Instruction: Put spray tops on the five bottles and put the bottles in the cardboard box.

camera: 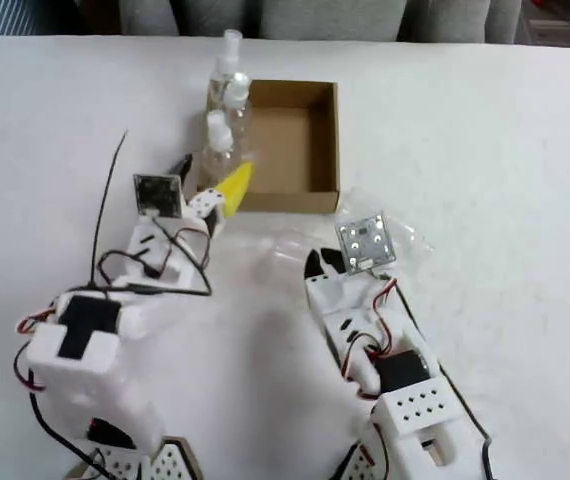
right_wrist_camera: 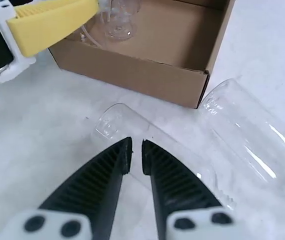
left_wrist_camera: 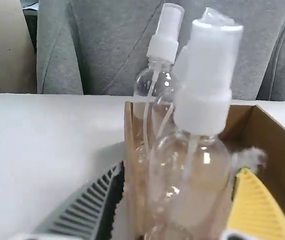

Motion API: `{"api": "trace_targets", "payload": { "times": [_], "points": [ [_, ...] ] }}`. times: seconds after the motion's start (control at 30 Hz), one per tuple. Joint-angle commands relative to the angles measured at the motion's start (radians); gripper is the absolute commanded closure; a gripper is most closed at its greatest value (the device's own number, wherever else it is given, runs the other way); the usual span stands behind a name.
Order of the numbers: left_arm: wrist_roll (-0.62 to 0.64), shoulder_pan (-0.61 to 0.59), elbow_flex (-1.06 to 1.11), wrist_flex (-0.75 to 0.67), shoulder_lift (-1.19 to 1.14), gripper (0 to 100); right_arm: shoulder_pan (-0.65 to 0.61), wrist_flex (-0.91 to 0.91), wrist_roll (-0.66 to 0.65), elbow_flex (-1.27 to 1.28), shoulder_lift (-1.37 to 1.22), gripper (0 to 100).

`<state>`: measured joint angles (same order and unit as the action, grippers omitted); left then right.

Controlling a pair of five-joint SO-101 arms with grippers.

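Note:
A cardboard box point(camera: 320, 140) stands open at the table's middle back. Three clear bottles with white spray tops stand along its left side; the nearest bottle point(camera: 217, 150) point(left_wrist_camera: 192, 165) is at the front left corner. My left gripper point(camera: 210, 172) point(left_wrist_camera: 180, 175) straddles that corner, open, its grey finger point(left_wrist_camera: 100, 200) outside the wall and its yellow finger point(left_wrist_camera: 257, 205) inside beside the bottle. Two topless clear bottles lie in front of the box: one point(right_wrist_camera: 132, 127) just under my right gripper point(right_wrist_camera: 136, 150) point(camera: 317, 262), which is slightly open and empty, the other point(right_wrist_camera: 252, 135) beside it.
The box's point(right_wrist_camera: 132, 70) front wall is right ahead of the right gripper. The box's right half holds nothing. Bare white table point(camera: 485, 140) stretches on both sides. Grey chair backs point(left_wrist_camera: 97, 50) stand behind the far table edge.

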<state>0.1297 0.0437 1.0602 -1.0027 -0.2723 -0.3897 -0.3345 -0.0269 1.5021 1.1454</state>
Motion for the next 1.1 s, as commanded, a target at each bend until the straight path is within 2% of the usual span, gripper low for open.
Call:
{"api": "trace_targets", "payload": {
  "times": [0.0, 0.27, 0.5, 0.7, 0.8, 0.97, 1.0, 1.07],
  "points": [
    [0.012, -0.033, 0.052, -0.008, 0.119, 67, -0.007, 0.018, -0.014, -0.008, 0.008, 98.1],
    [0.006, -0.033, 0.235, -0.008, 0.280, 67, 0.015, 0.018, -0.015, -0.011, 0.010, 98.2],
    [0.005, -0.033, 0.371, -0.008, 0.397, 67, 0.150, 0.008, -0.015, -0.021, 0.008, 98.2],
    [0.005, -0.054, 0.396, -0.006, 0.433, 68, 0.302, 0.007, -0.015, -0.018, 0.001, 98.2],
    [0.005, -0.054, 0.397, -0.005, 0.435, 75, 0.360, -0.027, -0.015, -0.012, -0.001, 98.2],
    [-0.011, -0.054, 0.391, -0.005, 0.437, 97, 0.377, -0.122, -0.015, -0.029, -0.001, 98.3],
    [-0.035, -0.054, 0.391, -0.005, 0.437, 99, 0.375, -0.159, -0.015, -0.048, -0.001, 98.3],
    [-0.069, -0.051, 0.393, -0.005, 0.432, 96, 0.371, -0.252, -0.012, -0.089, -0.001, 98.3]
  ]
}}
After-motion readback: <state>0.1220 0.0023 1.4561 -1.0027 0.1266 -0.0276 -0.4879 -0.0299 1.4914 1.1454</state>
